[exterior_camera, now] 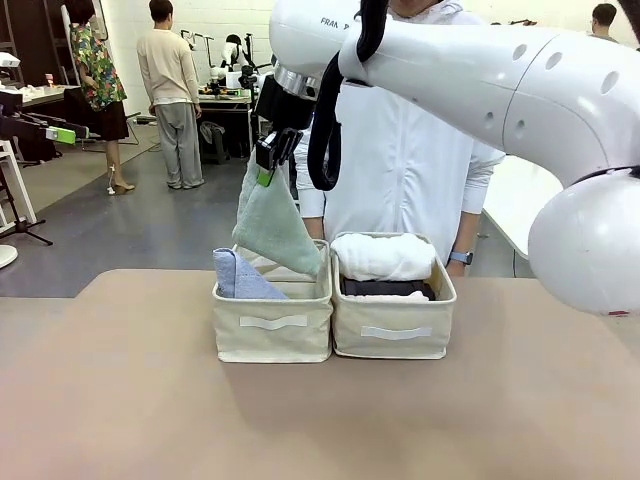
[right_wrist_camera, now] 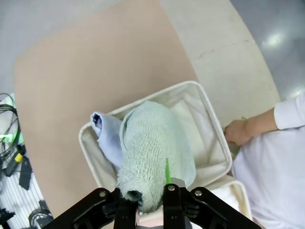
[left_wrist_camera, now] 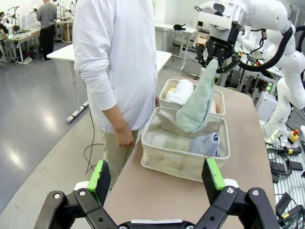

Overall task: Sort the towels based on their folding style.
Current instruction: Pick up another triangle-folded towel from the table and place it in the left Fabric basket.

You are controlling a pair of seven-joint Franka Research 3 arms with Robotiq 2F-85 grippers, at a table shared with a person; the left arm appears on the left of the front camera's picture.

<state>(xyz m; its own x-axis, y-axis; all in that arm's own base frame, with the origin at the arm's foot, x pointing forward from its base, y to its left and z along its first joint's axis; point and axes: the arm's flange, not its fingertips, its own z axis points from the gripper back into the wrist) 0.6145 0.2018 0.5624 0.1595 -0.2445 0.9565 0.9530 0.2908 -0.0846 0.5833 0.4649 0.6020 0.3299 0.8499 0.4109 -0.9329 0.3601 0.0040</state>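
My right gripper [exterior_camera: 266, 160] is shut on the tip of a sage green cone-folded towel [exterior_camera: 272, 226], which hangs with its wide end over the back of the left beige bin [exterior_camera: 272, 338]. A lavender-blue folded towel [exterior_camera: 238, 277] leans in that bin's left side. In the right bin [exterior_camera: 392, 335] a white rolled towel [exterior_camera: 383, 256] lies on top of a dark grey one [exterior_camera: 387, 288]. The right wrist view looks down the green towel [right_wrist_camera: 153, 150] into the left bin, the blue towel [right_wrist_camera: 107, 137] beside it. My left gripper [left_wrist_camera: 158, 177] stands open, off the table's end, facing both bins.
A person in a white top [exterior_camera: 400, 150] stands right behind the bins, one hand [left_wrist_camera: 124, 139] hanging near the left bin's far rim. The tan table [exterior_camera: 300, 420] stretches bare in front of the bins. Other people stand far back on the left.
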